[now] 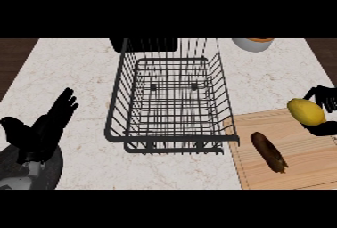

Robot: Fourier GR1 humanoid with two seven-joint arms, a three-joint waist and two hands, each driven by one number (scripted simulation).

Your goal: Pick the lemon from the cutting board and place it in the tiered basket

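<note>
A yellow lemon (306,111) is held above the right part of the wooden cutting board (309,158), with my right hand (324,100) curled round it at the view's right edge; most of that hand is cut off. The black wire tiered basket (170,95) stands in the middle of the counter, to the left of the lemon, and holds nothing that I can see. My left hand (46,127) rests open at the lower left, fingers pointing up, well away from the basket.
A dark brown elongated item (269,152) lies on the cutting board near its left side. A white bowl (252,44) with something orange in it sits at the back right. Dark wood borders the marble counter at both far corners.
</note>
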